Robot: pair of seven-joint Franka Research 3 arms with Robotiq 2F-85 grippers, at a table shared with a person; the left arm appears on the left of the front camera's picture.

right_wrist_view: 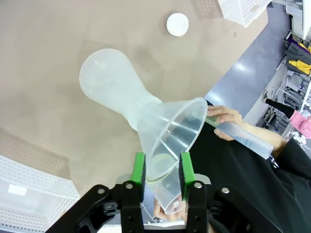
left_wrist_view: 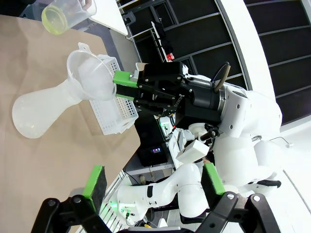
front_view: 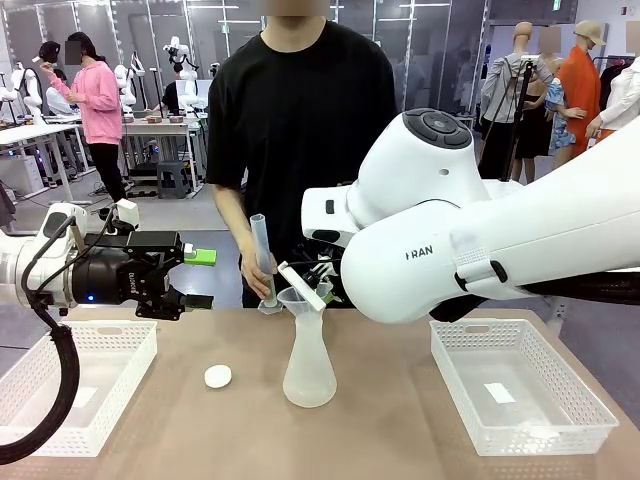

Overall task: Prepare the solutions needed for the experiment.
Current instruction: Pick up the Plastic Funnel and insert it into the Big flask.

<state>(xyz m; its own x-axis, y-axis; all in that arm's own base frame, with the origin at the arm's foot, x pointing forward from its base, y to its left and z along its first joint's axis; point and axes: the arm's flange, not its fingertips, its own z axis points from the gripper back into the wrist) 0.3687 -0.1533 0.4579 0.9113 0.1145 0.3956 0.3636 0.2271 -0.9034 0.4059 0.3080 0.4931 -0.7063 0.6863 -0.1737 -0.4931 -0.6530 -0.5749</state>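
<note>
A frosted conical flask (front_view: 308, 372) stands mid-table with a clear funnel (front_view: 297, 298) in its neck. My right gripper (right_wrist_view: 163, 174) is at the funnel (right_wrist_view: 175, 131), its green fingers apart on either side of the rim, where the funnel's tab lies between them; it also appears across the table (left_wrist_view: 127, 87). A person's hand holds a graduated cylinder (front_view: 263, 258) just behind the funnel. The solutions (left_wrist_view: 56, 19) show as pale yellow-green liquid in the cylinder's end. My left gripper (front_view: 195, 278) hangs open and empty above the table's left side, its own fingers (left_wrist_view: 97, 182) spread wide.
A small white cap (front_view: 217, 376) lies on the table left of the flask. White mesh baskets sit at the left (front_view: 75, 385) and right (front_view: 520, 385) edges. The person stands at the far side, close behind the flask.
</note>
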